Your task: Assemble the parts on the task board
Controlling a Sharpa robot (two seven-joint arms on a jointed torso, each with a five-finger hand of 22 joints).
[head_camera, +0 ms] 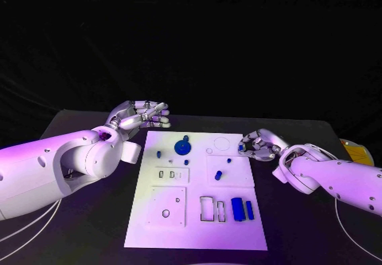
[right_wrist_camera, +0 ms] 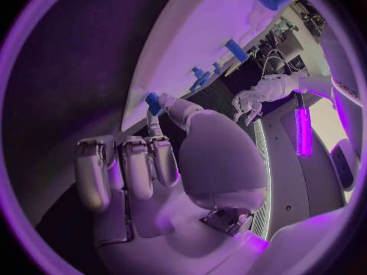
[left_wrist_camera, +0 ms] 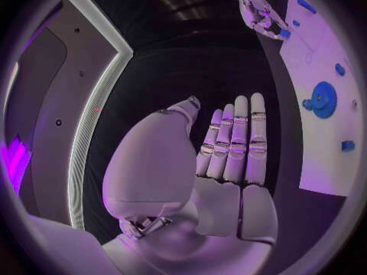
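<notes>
The white task board lies in the middle of the black table. On it are a blue gear, several small blue parts such as one near the middle, and two long blue parts near the front right. My right hand hovers at the board's right edge and pinches a small blue part between thumb and a finger; the other fingers are curled. My left hand is off the board's far left corner, fingers straight and side by side, holding nothing.
The board has rectangular recesses beside the long parts and a square plate with a hole at the front left. A yellow object sits at the table's right edge. Thin cables run under my left arm.
</notes>
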